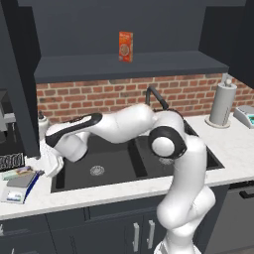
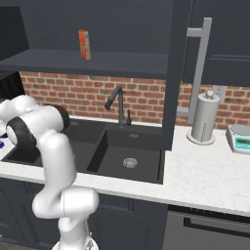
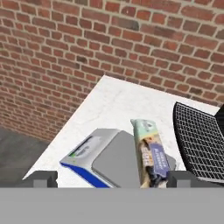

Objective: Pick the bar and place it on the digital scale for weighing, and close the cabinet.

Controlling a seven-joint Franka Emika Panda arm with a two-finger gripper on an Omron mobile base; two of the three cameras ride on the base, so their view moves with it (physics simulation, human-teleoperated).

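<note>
Brick-backed white worktop carries the digital scale with the bar lying on its right edge, the end effector spread open just above, so placing looks finished and closing the cabinet door comes next.

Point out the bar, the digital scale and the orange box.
bar [image 3: 151, 153], hand view, middle of the wrapper.
digital scale [image 3: 114, 159], hand view, bare grey weighing plate.
orange box [image 1: 125, 46], left base view, front face.
</note>
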